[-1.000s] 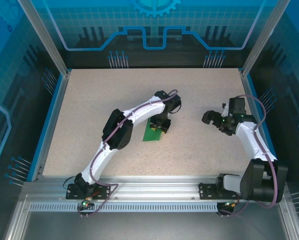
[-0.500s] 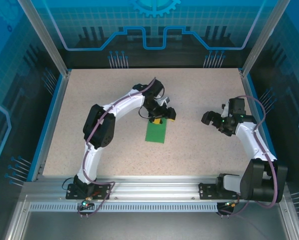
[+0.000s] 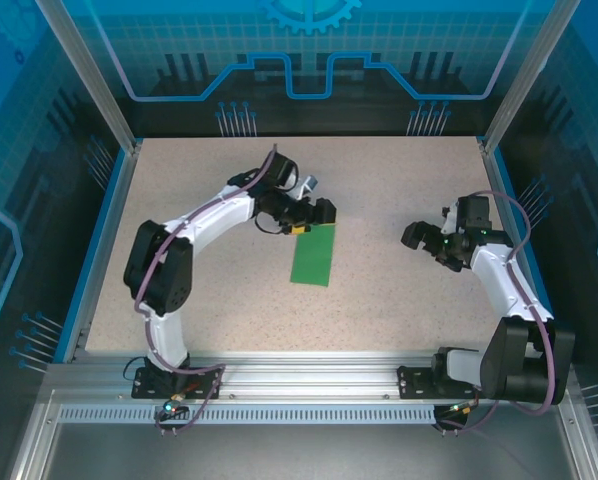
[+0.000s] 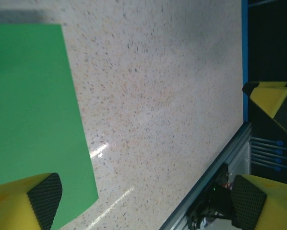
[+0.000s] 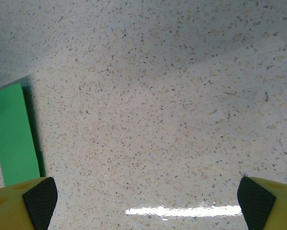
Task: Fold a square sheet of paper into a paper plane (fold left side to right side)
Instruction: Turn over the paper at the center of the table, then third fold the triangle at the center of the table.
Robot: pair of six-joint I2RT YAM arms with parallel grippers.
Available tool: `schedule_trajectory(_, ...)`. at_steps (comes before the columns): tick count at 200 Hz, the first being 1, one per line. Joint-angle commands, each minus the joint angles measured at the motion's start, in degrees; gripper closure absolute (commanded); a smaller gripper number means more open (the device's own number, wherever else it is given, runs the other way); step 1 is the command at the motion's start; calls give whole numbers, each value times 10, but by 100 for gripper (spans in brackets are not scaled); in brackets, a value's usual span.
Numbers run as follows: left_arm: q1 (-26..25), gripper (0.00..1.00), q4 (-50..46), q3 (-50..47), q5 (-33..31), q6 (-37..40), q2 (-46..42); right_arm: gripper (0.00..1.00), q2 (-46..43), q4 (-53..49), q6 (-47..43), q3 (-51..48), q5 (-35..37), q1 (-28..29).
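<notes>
Two grippers stood spread wide, holding nothing. The paper, a narrow green rectangle, lay flat near the middle of the table. The left gripper hung at its far end; the right gripper sat well apart to the right.

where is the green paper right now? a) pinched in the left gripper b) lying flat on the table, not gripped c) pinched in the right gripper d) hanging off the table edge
b: the green paper lies flat on the table, with the left gripper open at its far end.
</notes>
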Motion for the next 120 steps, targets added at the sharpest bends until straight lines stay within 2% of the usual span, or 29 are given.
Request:
schedule_trajectory(1,24,4,85,-48,-16,-35,-45,0,7,7,4,2,-31,-3)
schedule_trajectory(35,51,5,117,-94,-12,-63,-66,0,33,13,5,15,-56,28)
schedule_trajectory(78,76,5,157,-152,-9,-102,-76,18,101,50,29,56,-75,110)
schedule_trajectory(100,77,6,156,-167,-19,-106,-73,20,149,78,45,85,-77,161)
schedule_trajectory(120,77,6,136,-175,-43,-103,-69,26,204,100,58,121,-86,199)
